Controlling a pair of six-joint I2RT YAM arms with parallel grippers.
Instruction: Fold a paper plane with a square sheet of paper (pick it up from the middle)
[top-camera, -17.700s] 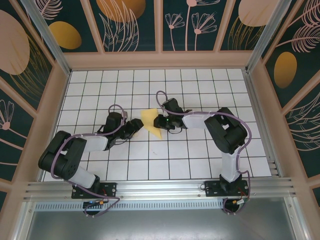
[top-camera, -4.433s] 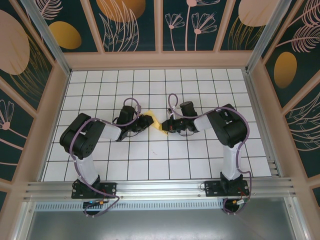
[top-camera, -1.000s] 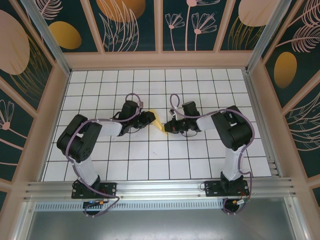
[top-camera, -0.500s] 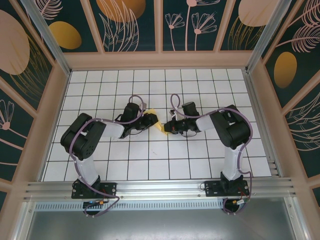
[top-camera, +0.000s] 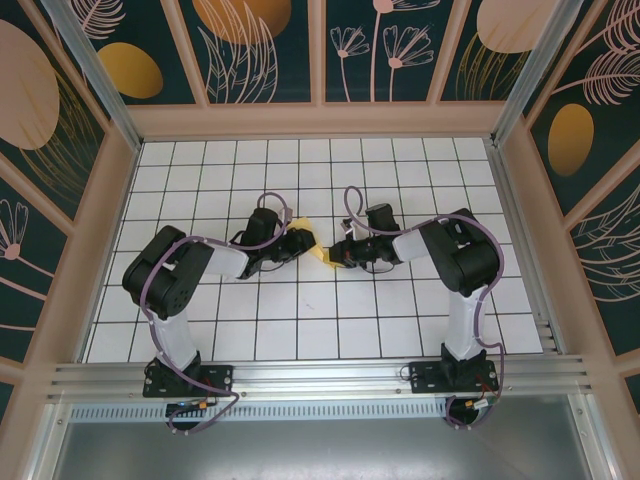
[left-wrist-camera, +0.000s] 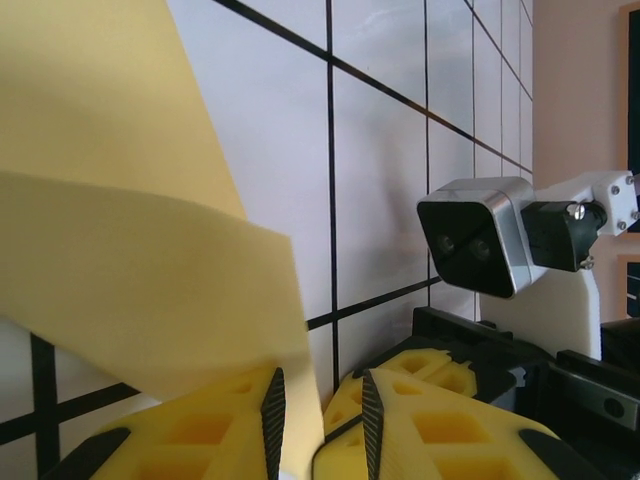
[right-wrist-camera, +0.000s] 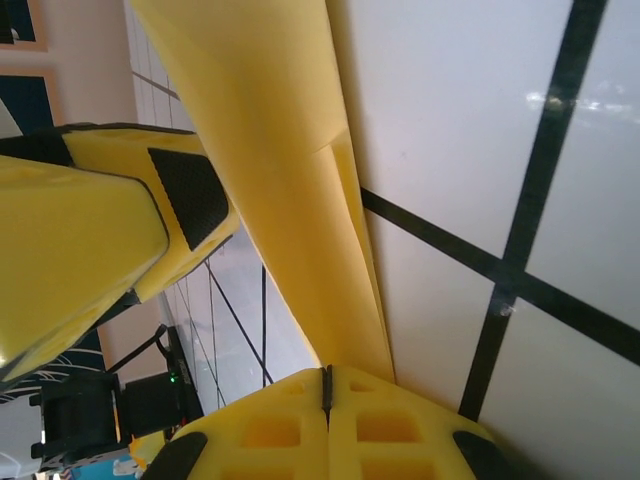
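Note:
The square sheet of paper (top-camera: 319, 252) is folded into a narrow yellow wedge and hangs just above the table between my two grippers. My right gripper (top-camera: 336, 256) is shut on its right end; in the right wrist view the creased wedge (right-wrist-camera: 290, 180) runs down into the closed fingertips (right-wrist-camera: 325, 374). My left gripper (top-camera: 304, 241) reaches over the other end. In the left wrist view the curved paper (left-wrist-camera: 120, 250) drops between the fingers, against the left pad (left-wrist-camera: 273, 410). That gripper (left-wrist-camera: 322, 385) stands open with a gap.
White table with a black grid (top-camera: 300, 330), walled by wooden rails and patterned panels. The two grippers almost touch: the right gripper's yellow fingers (left-wrist-camera: 425, 368) and wrist camera (left-wrist-camera: 480, 235) sit right in front of the left one. The left gripper's finger (right-wrist-camera: 150, 230) looms beside the paper.
My left gripper has slid right over the paper's left end, hiding more of the sheet, and its jaws have narrowed by about half. The right gripper has closed on the paper, turned and shifted a little right.

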